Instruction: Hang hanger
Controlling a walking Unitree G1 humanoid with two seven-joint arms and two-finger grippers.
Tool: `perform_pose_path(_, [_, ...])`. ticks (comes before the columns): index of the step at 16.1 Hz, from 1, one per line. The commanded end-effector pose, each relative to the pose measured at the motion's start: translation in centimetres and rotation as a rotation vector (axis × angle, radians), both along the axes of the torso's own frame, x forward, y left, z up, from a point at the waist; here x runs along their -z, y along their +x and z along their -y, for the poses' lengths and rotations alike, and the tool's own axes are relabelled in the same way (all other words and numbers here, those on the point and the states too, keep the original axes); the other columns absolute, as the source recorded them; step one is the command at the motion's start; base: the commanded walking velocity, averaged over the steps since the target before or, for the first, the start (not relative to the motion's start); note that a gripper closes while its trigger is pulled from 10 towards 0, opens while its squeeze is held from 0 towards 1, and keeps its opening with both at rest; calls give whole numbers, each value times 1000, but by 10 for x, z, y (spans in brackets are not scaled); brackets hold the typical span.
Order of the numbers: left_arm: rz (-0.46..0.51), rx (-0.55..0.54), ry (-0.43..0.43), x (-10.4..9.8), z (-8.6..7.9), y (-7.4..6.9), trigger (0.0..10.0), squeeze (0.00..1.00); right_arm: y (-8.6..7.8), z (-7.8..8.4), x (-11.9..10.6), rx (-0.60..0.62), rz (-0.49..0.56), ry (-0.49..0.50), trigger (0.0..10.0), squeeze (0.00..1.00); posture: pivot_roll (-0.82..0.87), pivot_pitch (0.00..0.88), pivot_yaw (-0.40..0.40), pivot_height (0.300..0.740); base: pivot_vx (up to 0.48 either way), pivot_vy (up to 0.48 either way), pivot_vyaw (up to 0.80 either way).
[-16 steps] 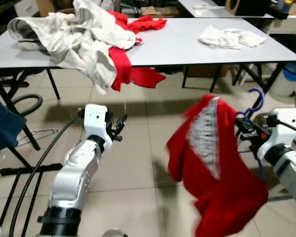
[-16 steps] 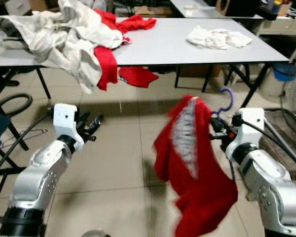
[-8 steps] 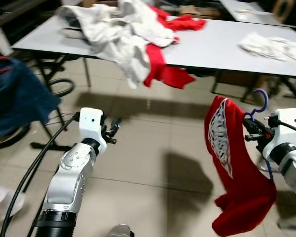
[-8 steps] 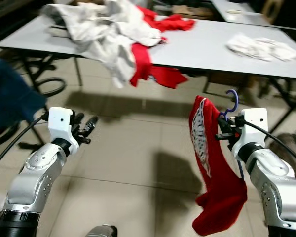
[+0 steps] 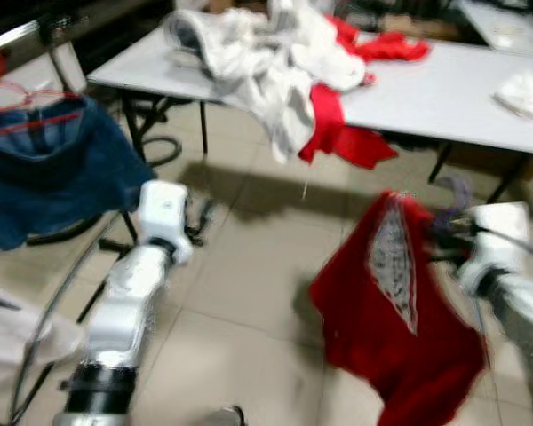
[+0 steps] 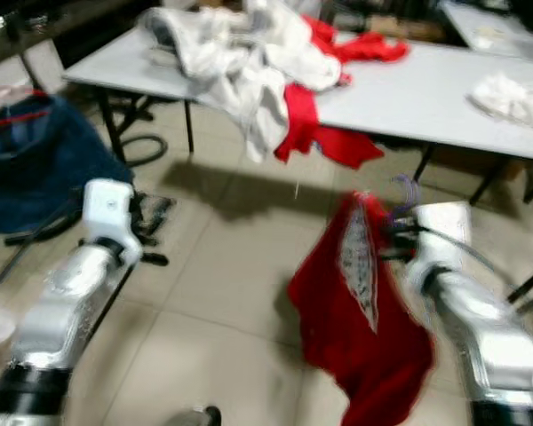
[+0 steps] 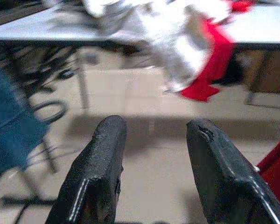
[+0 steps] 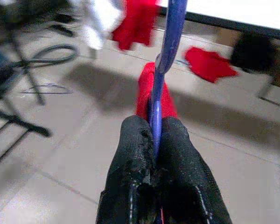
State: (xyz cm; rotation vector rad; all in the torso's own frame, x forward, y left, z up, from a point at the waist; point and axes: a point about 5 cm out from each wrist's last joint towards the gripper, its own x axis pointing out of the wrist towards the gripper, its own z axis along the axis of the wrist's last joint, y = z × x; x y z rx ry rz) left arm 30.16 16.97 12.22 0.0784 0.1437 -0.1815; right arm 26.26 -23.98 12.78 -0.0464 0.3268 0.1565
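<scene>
Overhead, blurred head views: tiled floor (image 5: 249, 293) with a long grey table (image 5: 444, 98) across the far side, on dark folding legs. Heap of white clothes (image 5: 258, 62) on the table's left part, spilling over the near edge; red clothes (image 5: 346, 133) mixed in and hanging off too. Small white pile (image 5: 526, 93) at the far right of the table. Far left, a dark blue garment (image 5: 53, 177) hangs on a rack with red hangers (image 5: 18, 93) above it. Black cable loop (image 5: 164, 151) on the floor under the table's left end.

Hanger (image 8: 170, 42) is blue-purple plastic, thin, with a curved hook (image 6: 407, 191) sticking up; a red shirt (image 5: 400, 311) with a pale grey printed panel hangs from it, low near the floor, right of centre. Right gripper (image 8: 153, 149) holds it, fingers pressed together on the hanger's shaft, just right of the shirt. Left gripper (image 7: 154, 140) is out over the floor on the left, fingers spread, holding nothing.
</scene>
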Motion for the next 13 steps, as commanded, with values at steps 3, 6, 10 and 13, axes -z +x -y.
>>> perform_pose_path(3, [-4, -4, 2, 3, 7, 3, 10000, 0, 7, 7, -6, 32, 57, -49, 10000, 0, 23, 0, -39, 740, 0, -480, 800])
perform_pose_path(6, [1, -14, -2, 2, 7, 4, 10000, 0, 10, 10, -8, 35, 68, -65, 10000, 0, 26, 0, -44, 740, 0, -480, 800])
perform_pose_path(10, [2, -15, -1, 4, 8, 3, 10000, 0, 12, 13, -10, 32, 84, -77, 10000, 0, 23, 0, -40, 740, 0, -480, 800])
perform_pose_path(13, [6, -11, -1, 3, 9, 4, 10000, 0, 12, 13, -10, 28, 91, -81, 10000, 0, 21, 0, -36, 740, 0, -480, 800])
